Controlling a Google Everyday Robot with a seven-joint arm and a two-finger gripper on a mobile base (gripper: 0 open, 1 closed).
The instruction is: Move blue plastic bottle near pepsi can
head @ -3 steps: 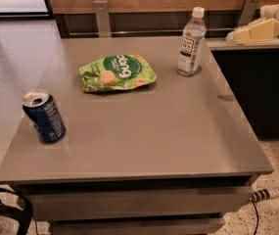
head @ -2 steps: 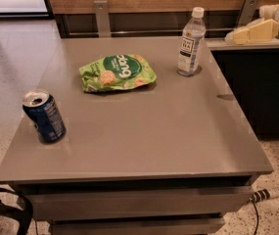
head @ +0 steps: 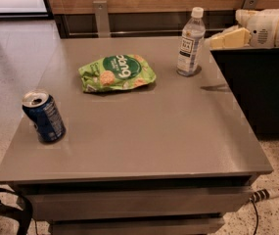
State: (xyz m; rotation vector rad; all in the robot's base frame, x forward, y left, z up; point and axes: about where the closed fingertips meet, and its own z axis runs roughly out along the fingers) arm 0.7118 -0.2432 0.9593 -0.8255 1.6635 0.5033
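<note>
Blue plastic bottle [head: 190,43] stands upright just left of the gripper [head: 216,40], apparently not gripped. Pepsi can [head: 44,117] sits well apart from the gripper, far to its left and nearer the camera, with a green snack bag [head: 117,72] between them on the grey table [head: 153,141]. Last second: gripper slid in closer to the bottle, bottle and can unmoved, so I'd call it approach only; can't tell if the gripper is apart or together.

green snack bag [head: 117,72] on grey table [head: 178,136]
</note>
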